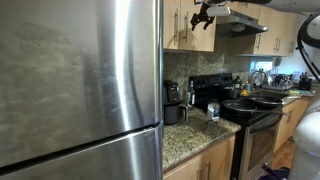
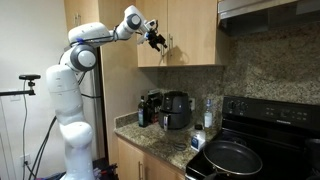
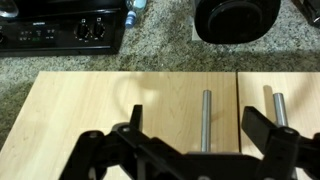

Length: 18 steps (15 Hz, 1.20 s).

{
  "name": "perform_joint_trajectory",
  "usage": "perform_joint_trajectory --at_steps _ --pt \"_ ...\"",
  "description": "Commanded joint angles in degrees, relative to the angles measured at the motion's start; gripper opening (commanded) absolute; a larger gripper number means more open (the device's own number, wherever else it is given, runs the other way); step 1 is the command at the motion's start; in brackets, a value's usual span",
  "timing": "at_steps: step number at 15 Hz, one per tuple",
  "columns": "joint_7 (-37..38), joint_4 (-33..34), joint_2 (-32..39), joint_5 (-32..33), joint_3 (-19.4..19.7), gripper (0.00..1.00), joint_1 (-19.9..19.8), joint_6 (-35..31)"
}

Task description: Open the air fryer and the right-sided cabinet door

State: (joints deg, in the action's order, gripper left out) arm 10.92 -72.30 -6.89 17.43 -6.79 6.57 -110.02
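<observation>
Claw point(image 2: 158, 40) wide open, empty, near shut right-sided cabinet door point(image 2: 195, 30); air fryer point(image 2: 177, 110) on bench point(image 2: 140, 129) apparently closed too; both remaining.

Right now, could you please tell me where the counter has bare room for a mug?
The counter is bare along its front, between fridge and stove. Its back is crowded with the air fryer and a bottle; pans fill the stove.

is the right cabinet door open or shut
Shut: in the wrist view the right-sided cabinet door lies flush with its twin, seam closed, and the open hand is not closed on its handle.
</observation>
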Motion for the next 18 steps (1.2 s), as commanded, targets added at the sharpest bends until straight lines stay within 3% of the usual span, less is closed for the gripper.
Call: perform_joint_trajectory --at_steps 1,7,9,10,14,15,16,18 --pt "-3.94 5.19 5.49 -0.98 0.99 1.0 -0.27 -5.11" --pt "-6.21 13.24 13.71 -3.66 1.69 1.0 -0.39 -8.01" --pt "-3.48 15.45 15.56 -3.57 1.88 1.0 -0.5 -8.94" --pt "-3.3 10.83 12.47 -2.01 1.68 1.0 -0.05 -8.26" --pt "-2.45 11.33 13.78 -3.7 1.77 1.0 -0.54 -11.17" --pt "-1.83 10.66 13.79 -4.92 1.71 0.75 -0.75 -12.44" --pt "-1.42 10.13 13.84 -5.4 1.75 0.74 -0.8 -13.51" --pt "-1.67 9.11 13.43 -7.07 1.73 0.58 -0.81 -14.18"
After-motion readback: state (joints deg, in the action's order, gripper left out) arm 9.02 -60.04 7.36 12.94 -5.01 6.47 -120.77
